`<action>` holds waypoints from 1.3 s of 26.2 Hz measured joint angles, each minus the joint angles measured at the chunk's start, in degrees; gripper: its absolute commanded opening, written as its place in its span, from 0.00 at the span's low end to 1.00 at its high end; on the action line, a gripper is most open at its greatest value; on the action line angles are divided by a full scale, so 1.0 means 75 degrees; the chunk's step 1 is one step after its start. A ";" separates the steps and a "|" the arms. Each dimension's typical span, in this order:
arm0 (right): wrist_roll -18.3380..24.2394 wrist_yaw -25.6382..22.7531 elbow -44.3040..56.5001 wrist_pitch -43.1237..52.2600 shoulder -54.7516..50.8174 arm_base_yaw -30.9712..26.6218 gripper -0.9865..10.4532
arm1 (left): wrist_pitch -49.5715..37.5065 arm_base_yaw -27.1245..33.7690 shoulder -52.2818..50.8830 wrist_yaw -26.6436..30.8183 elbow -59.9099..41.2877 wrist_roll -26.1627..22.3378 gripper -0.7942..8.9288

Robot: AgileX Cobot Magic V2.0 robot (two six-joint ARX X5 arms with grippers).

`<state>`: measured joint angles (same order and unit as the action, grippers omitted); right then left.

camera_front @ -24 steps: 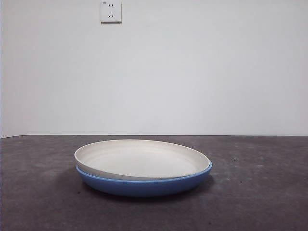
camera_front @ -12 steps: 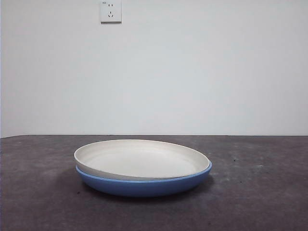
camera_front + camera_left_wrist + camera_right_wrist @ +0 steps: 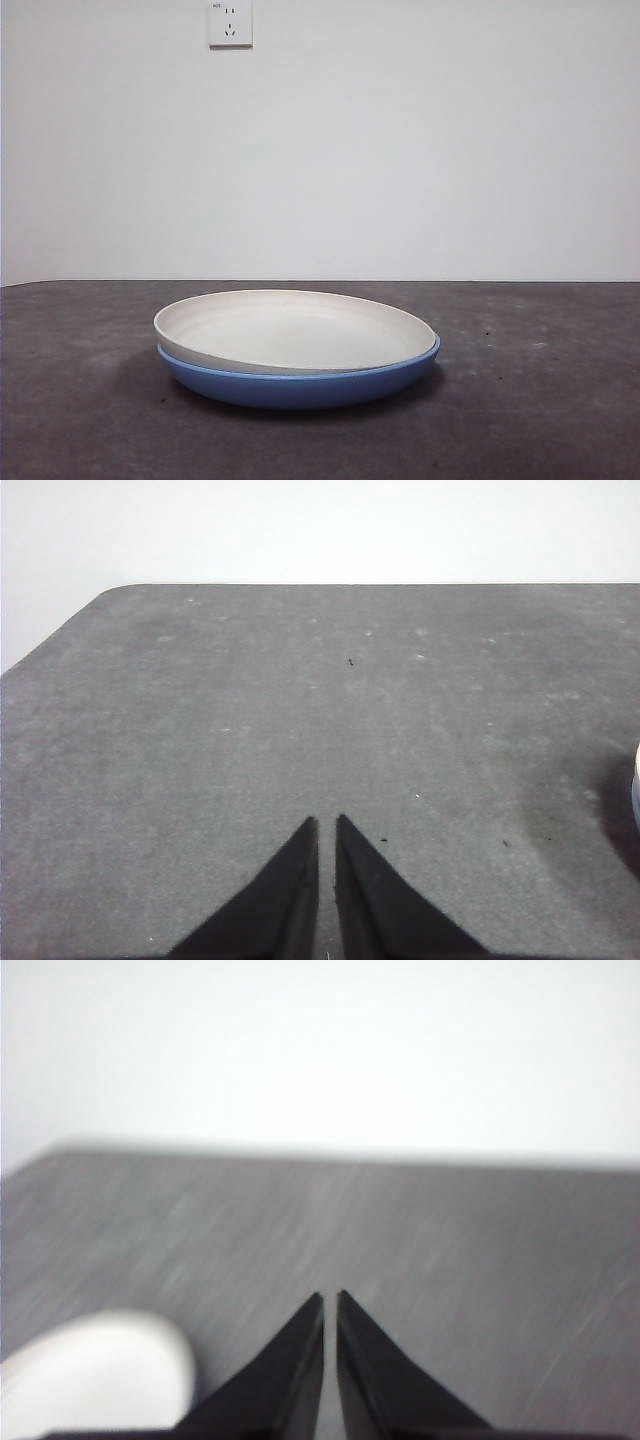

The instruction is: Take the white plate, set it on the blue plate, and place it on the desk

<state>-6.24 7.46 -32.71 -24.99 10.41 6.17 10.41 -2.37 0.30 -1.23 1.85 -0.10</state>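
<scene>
The white plate (image 3: 290, 330) sits nested in the blue plate (image 3: 300, 385), tilted slightly so that its rim rides higher on one side, where it overhangs the blue rim, and sinks just inside the blue rim on the other. The blue plate rests flat on the desk (image 3: 540, 420), roughly midway between the desk's side edges and well forward of its far edge, which meets a plain white wall (image 3: 400, 150) carrying a wall socket (image 3: 230, 23) high up. No arm reaches into the front view, and nothing touches either plate. The left gripper (image 3: 326, 825) hangs over bare desk surface with its two black jaws drawn almost together, only a thin slit between them and nothing held; a sliver of the stacked plates shows at the edge of its wrist view, well apart from the tips. The right gripper (image 3: 330, 1298) likewise has its jaws pressed nearly closed and empty, above the desk; its picture is blurred, and a pale rounded shape, the white plate's rim (image 3: 95, 1370), lies near the jaws without touching them.
</scene>
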 measured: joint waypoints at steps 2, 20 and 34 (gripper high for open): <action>0.0032 -0.0009 0.0863 0.0947 -0.0420 -0.0341 0.10 | 0.0000 0.0000 0.0000 0.0000 0.0000 0.0000 0.11; 0.0510 -0.1399 0.4240 0.2387 -0.1346 -0.0726 0.10 | 0.0000 0.0000 0.0000 0.0000 0.0000 0.0003 0.11; 0.1262 -0.1000 0.4232 0.2008 -0.1343 -0.0726 0.10 | 0.0000 0.0000 0.0000 -0.0003 0.0000 0.0003 0.11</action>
<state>3.22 -0.03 -0.97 -9.93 0.34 0.73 10.41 -2.37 0.30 -1.26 1.85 -0.08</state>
